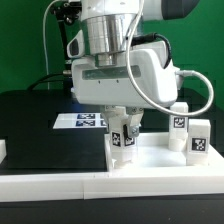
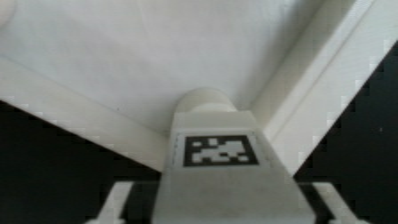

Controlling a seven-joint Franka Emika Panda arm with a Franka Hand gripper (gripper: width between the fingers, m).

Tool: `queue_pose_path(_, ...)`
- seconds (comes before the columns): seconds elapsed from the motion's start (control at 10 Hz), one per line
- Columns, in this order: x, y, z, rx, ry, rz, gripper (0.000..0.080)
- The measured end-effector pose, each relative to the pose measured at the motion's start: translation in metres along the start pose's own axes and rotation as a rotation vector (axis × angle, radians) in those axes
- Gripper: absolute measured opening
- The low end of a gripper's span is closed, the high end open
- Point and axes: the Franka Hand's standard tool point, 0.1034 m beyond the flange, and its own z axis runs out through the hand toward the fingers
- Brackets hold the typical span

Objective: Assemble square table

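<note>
Two legs (image 1: pixel 186 133) stand on the slab (image 1: pixel 150 160) at right of frame; the gripper (image 1: pixel 125 135), closed on a third leg (image 2: pixel 219 150) at centre, holds it upright. No more legs remain, I judge.

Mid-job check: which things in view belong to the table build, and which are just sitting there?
Job:
square tabletop
leg in the hand, hand
two legs standing on the exterior view's right

Not part:
marker board
black worktop
</note>
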Motion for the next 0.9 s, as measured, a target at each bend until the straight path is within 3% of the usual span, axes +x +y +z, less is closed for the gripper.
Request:
queue_pose_path(0.1, -0.0002, 0.0000, 0.0001, 0.000, 0.000, -0.031, 0.0300)
queue_pose_path(0.3, -0.0012, -0.0001, 0.0001, -0.005, -0.007, -0.140, 0.0604)
queue_pose_path(0.6, -0.0031, 0.0001, 0.0002, -0.019, -0.027, -0.505, 0.0648)
queue_pose_path(0.9, -0.0064, -0.0034, -0.0007, -0.061, -0.059, -0.815, 0.0649)
